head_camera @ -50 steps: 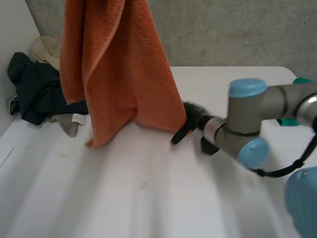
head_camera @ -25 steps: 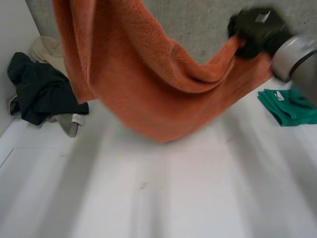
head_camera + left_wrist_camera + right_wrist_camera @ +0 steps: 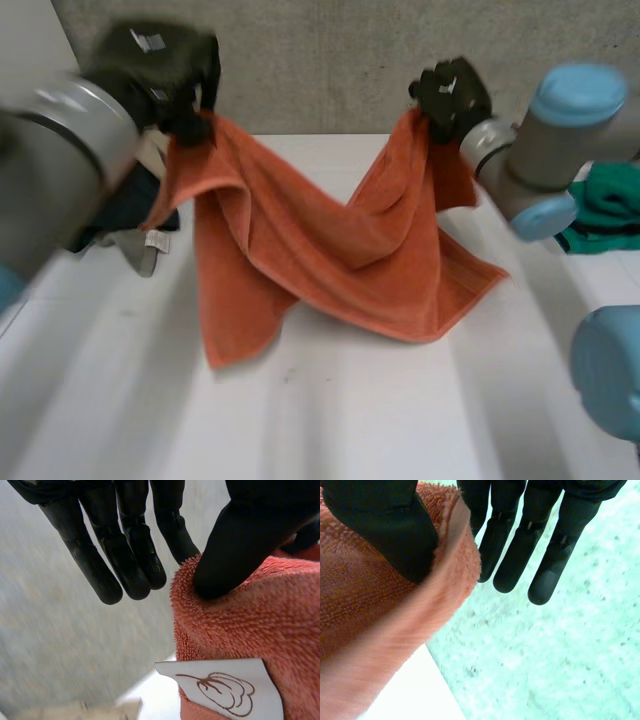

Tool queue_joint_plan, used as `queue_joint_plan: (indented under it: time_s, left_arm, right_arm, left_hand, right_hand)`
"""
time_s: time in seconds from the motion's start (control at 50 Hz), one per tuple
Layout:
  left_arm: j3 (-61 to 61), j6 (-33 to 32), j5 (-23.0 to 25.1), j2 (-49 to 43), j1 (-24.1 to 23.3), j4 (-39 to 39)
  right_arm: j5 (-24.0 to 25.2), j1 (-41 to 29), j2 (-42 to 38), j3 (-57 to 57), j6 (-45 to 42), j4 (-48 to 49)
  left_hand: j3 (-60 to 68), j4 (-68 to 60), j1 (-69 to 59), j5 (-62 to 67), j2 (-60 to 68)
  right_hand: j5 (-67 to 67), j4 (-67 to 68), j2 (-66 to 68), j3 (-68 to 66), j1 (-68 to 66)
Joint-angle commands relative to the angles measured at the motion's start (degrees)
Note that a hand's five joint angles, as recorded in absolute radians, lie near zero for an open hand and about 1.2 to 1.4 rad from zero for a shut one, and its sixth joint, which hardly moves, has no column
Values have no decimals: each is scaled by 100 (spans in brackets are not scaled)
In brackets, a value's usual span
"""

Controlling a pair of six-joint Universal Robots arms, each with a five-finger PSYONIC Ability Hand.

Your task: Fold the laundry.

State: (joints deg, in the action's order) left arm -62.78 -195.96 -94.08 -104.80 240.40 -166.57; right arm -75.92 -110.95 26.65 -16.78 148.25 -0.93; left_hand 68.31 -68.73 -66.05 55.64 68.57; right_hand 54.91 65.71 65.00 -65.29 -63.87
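- left hand (image 3: 165, 75): thumb (image 3: 240, 545) clamped on a towel (image 3: 330, 250) corner; whatever backs it is hidden under the cloth.
- right hand (image 3: 452, 95): thumb pins the other top corner, fingers (image 3: 545, 555) straight beyond the hem.
- left wrist view: white label (image 3: 220, 690) just below the thumb.
- towel sags between both hands onto the table (image 3: 350, 420), with bare surface nearer the camera.
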Motion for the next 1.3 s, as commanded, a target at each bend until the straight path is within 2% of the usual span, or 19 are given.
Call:
queue_joint_plan:
  time_s: [0.02,0.04,0.12,0.14,0.16,0.28,0.36,0.46,0.54,0.62,0.74,0.84,1.06,1.2,1.28,1.3]
  left_arm:
    - [292,-21,-137,-1700,332,-367]
    - [354,-21,-154,-1858,341,-358]
    - [784,-30,-234,-2465,447,-218]
    - [1003,-56,-303,-2640,482,-131]
    - [1118,-65,-348,-2694,508,-78]
    - [1822,-109,-611,-2528,596,178]
    - [2086,-144,-515,-2054,666,178]
    - [1316,-188,-103,-1483,736,301]
    - [568,-302,344,-1149,947,257]
    - [-57,-434,732,-1034,1237,239]
    - [-594,-460,1067,-1086,1449,152]
    - [-884,-425,1208,-1262,1493,-304]
    - [-937,-443,1146,-1718,1335,-692]
    - [-815,-513,1015,-1930,1291,-771]
    - [-700,-583,962,-2009,1247,-771]
    - [-648,-601,953,-2053,1229,-780]
  right_arm:
    - [-493,-50,-512,-686,-42,2042]
    - [-554,-50,-503,-721,-24,2192]
    - [-1011,3,-188,-818,221,2519]
    - [-1134,12,31,-905,370,2423]
    - [-1179,21,163,-958,450,2335]
    - [-995,100,1095,-1433,635,1281]
    - [-635,205,1719,-1907,574,148]
    - [-310,468,2439,-2723,320,-1292]
    - [-99,679,2835,-3469,118,-1944]
    - [226,829,3117,-4339,-137,-2166]
    - [719,917,3276,-5422,-174,-1895]
    - [877,882,3215,-6178,168,-1009]
    - [904,566,2934,-6759,810,83]
    - [816,381,2670,-6786,776,453]
    - [702,320,2520,-6733,697,593]
    - [650,311,2459,-6698,697,707]
  left_hand:
    - [1169,-1127,-1395,1436,1143]
    - [755,-713,-981,1021,728]
    - [-3480,3521,3254,-3213,-3506]
    - [-5387,5429,5161,-5120,-5413]
    - [-5831,5873,5605,-5564,-5857]
    - [-5831,5873,5605,-5564,-5857]
    - [-5831,5873,5605,-5564,-5857]
    - [-5831,5873,5605,-5564,-5857]
    - [-5728,5769,5502,-5461,-5754]
    - [-5003,5044,4777,-4736,-5029]
    - [-5153,5195,4927,-4887,-5179]
    - [-5355,5397,5129,-5089,-5381]
    - [-5507,5549,5281,-5240,-5533]
    - [-5507,5549,5281,-5240,-5533]
    - [-5474,5515,5247,-5207,-5500]
    - [-5423,5465,5197,-5157,-5450]
  right_hand:
    - [-5491,-5571,-5500,5529,5387]
    - [-5491,-5571,-5500,5529,5387]
    - [-5491,-5571,-5500,5529,5387]
    - [-5491,-5571,-5500,5529,5387]
    - [-5491,-5571,-5500,5529,5387]
    - [-5491,-5571,-5500,5529,5387]
    - [-5491,-5571,-5500,5529,5387]
    - [-5376,-5457,-5385,5414,5273]
    - [-4351,-4431,-4359,4389,4247]
    - [-3578,-3658,-3586,3616,3474]
    - [-3371,-3452,-3380,3409,3268]
    - [-3439,-3519,-3447,3476,3335]
    - [-3405,-3485,-3414,3443,3301]
    - [-3288,-3368,-3296,3325,3184]
    - [-2616,-2696,-2624,2654,2512]
    - [-1915,-1995,-1924,1953,1811]
